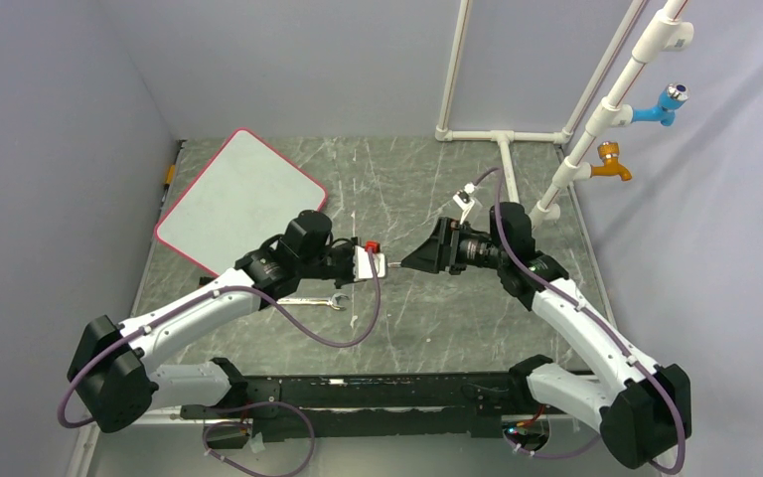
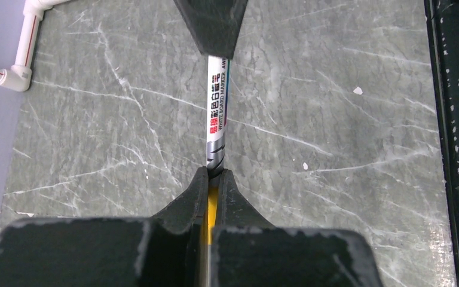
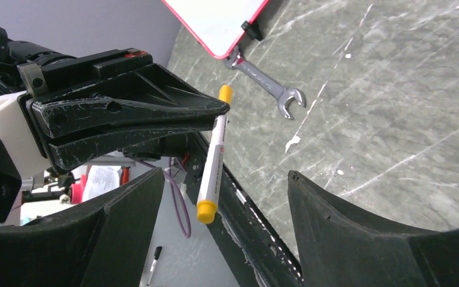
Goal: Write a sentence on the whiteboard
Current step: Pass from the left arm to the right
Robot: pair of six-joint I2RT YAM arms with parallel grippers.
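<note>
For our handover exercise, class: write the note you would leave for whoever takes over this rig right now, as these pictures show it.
Left end effector: shut on the marker, holding it above the table.
Right end effector: open, fingers either side of the marker's free yellow end, not gripping.
Whiteboard: flat at the table's far left, blank; a wrench lies by its near corner.
Done: marker is in hand.
Left: probably uncap it, carry it to the board, write the sentence.
</note>
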